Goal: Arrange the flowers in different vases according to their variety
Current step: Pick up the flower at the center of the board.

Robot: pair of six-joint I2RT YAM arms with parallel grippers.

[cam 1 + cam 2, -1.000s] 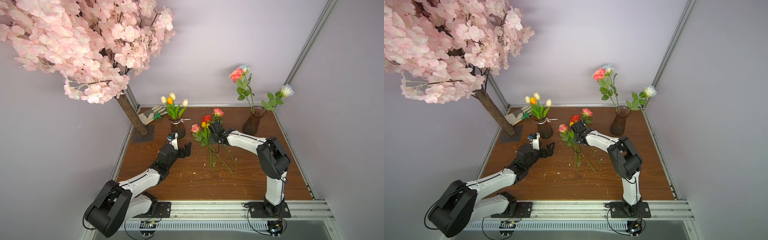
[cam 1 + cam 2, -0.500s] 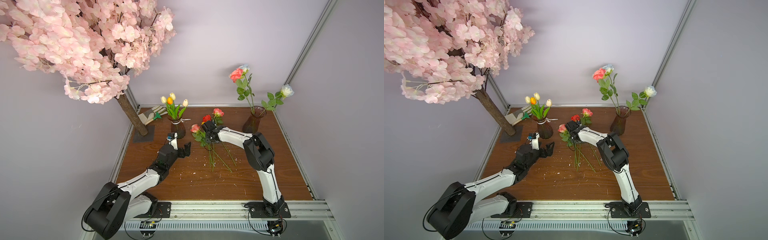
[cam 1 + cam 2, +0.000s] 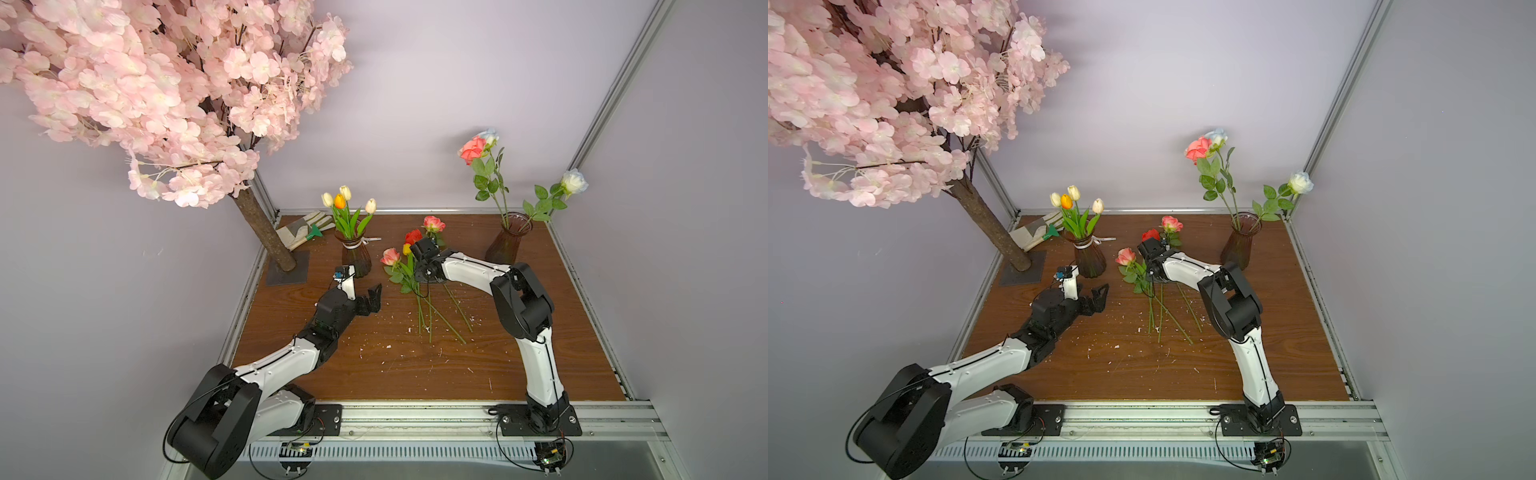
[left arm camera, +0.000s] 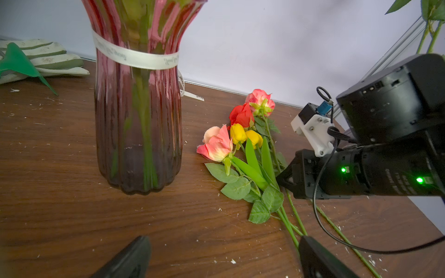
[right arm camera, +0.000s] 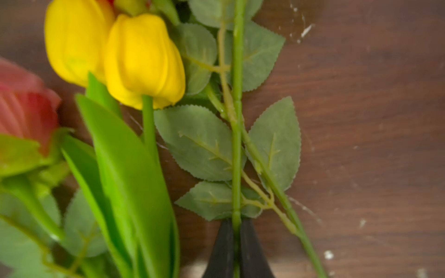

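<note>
Loose flowers lie in a bunch mid-table: a pink rose point(image 3: 390, 256), a red rose point(image 3: 413, 237), another pink rose point(image 3: 433, 224) and yellow tulips point(image 4: 245, 137). My right gripper point(image 5: 236, 221) is down on the bunch, shut on a thin leafy rose stem point(image 5: 237, 144) beside a yellow tulip point(image 5: 142, 60). My left gripper point(image 4: 224, 243) hovers open and empty in front of the ribboned vase point(image 3: 356, 259), which holds cream and orange tulips point(image 3: 345, 203). The plain vase point(image 3: 505, 245) at the back right holds a pink rose point(image 3: 473, 149) and a white rose point(image 3: 574, 181).
The pink blossom tree's trunk point(image 3: 266, 237) stands on a dark base at the back left corner. A work glove point(image 3: 299, 230) lies behind the ribboned vase. White specks dot the wooden table point(image 3: 374, 374). Walls close three sides, with a metal rail point(image 3: 415, 415) in front.
My right gripper has slid left into the bunch and shut on the rose stem, its elbow folding in. The left arm has stayed still and open.
</note>
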